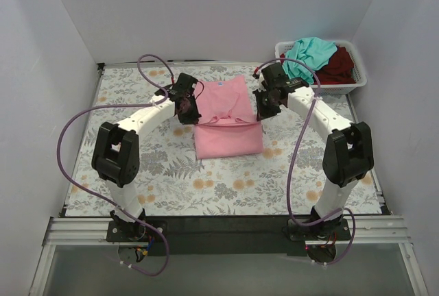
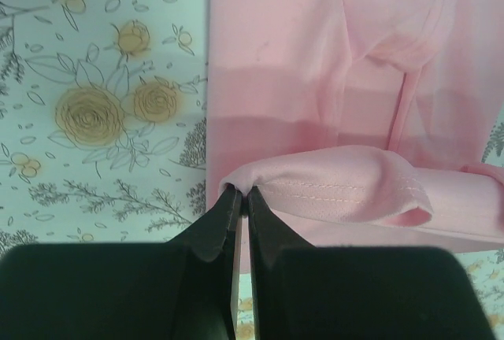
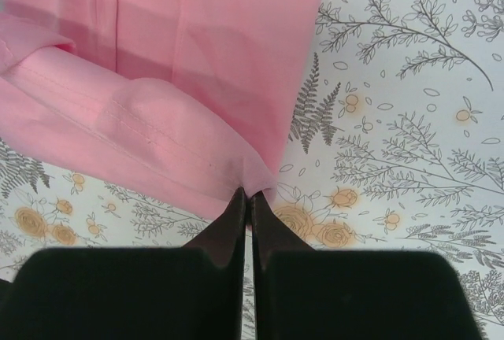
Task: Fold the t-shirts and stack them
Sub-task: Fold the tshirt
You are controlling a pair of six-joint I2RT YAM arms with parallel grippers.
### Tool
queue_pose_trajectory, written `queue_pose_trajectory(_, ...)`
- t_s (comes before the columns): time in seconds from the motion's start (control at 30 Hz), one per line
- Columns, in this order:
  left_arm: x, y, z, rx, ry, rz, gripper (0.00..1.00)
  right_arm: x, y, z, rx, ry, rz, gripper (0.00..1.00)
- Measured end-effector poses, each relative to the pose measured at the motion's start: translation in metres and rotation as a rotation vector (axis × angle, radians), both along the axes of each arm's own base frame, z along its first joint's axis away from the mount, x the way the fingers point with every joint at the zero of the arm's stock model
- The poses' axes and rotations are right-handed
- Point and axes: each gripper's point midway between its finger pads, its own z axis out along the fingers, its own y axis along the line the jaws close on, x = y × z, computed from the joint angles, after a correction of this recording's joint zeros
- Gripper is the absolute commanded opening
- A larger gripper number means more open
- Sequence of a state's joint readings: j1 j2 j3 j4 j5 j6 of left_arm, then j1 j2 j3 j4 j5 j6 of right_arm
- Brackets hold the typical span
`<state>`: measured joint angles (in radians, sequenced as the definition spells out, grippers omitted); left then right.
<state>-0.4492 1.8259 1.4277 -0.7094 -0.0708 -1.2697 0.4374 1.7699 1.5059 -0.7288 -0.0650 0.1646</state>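
Top view: the pink t-shirt (image 1: 228, 121) lies partly folded in the middle of the floral table (image 1: 171, 173). The left fingers (image 1: 186, 106) are at its left edge and the right fingers (image 1: 265, 106) at its right. A teal t-shirt (image 1: 307, 53) and a dark red t-shirt (image 1: 337, 63) fill the white basket (image 1: 339, 88) at far right.

Left wrist: the left fingers (image 2: 220, 222) pinch the stitched hem (image 2: 339, 194).

Right wrist: the right fingers (image 3: 228, 226) are clamped on a pink fold (image 3: 181, 147).

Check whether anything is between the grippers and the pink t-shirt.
Nothing visible does. The left gripper and the right gripper are each shut on a lifted edge of the pink t-shirt, one at either side. The white basket sits apart at the far right.
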Motion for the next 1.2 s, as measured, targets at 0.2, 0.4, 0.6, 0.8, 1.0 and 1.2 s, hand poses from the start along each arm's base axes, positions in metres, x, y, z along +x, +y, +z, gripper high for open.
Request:
queue_pose_trajectory(0.2, 0.023, 0.002, -0.007, -0.003, -0.049, -0.005, 0.00, 0.020, 0.005, -0.002, 0.025, -0.025, 0.004, 0.01)
queue_pose_trajectory(0.4, 0.034, 0.001, -0.033, 0.018, -0.039, -0.024, 0.00, 0.034, 0.007, -0.016, 0.038, -0.024, -0.002, 0.01)
queue_pose_trajectory(0.6, 0.041, 0.001, -0.050, 0.027, -0.036, -0.032, 0.00, 0.048, 0.002, -0.031, 0.042, -0.022, -0.023, 0.01)
queue_pose_trajectory(0.8, 0.050, 0.001, -0.050, 0.025, -0.069, -0.033, 0.15, 0.055, -0.001, -0.043, 0.040, -0.016, -0.034, 0.11)
queue_pose_trajectory(1.0, 0.053, 0.005, -0.050, 0.037, -0.079, -0.016, 0.44, 0.058, 0.000, -0.045, 0.037, -0.027, -0.029, 0.34)
queue_pose_trajectory(1.2, 0.035, 0.011, -0.045, 0.020, -0.074, 0.023, 0.48, 0.055, -0.006, -0.040, 0.001, -0.062, -0.044, 0.33)
